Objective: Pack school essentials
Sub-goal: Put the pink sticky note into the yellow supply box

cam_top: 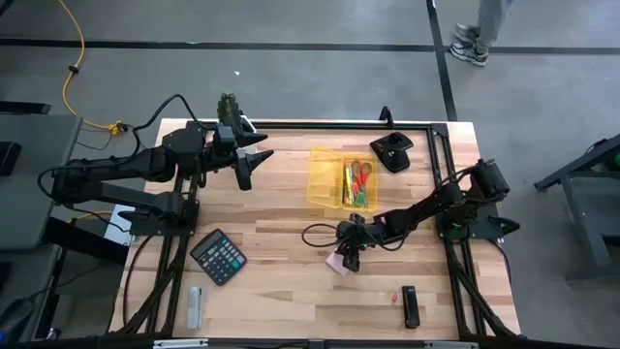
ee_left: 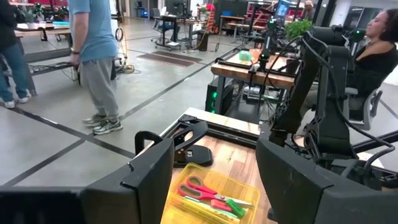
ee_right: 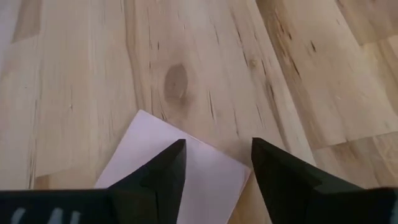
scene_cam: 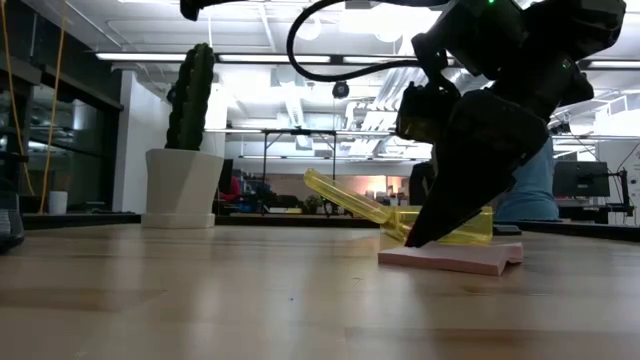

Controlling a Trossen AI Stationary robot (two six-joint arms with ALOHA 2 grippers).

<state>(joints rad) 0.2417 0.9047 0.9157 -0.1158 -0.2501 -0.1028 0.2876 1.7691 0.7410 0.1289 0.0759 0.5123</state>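
Right end effector [ee_right: 214, 163] spread over pink pad [ee_right: 180, 168] corner, bare wood w/ room all round; left end effector [cam_top: 248, 158] spread, well apart.

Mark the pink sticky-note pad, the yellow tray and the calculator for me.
pink sticky-note pad [scene_cam: 450, 259]: low view, on its near side edge.
yellow tray [cam_top: 324, 174]: high view, on a bare part of its left half.
calculator [cam_top: 219, 257]: high view, on the middle of its keypad.

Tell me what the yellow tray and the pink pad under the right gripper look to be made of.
Yellow tray: likely translucent glossy plastic; the background shows through its wall in the low view. Pink sticky-note pad: looks like matte stacked paper, with a thin flat edge. Right gripper is down on it, fingers apart.
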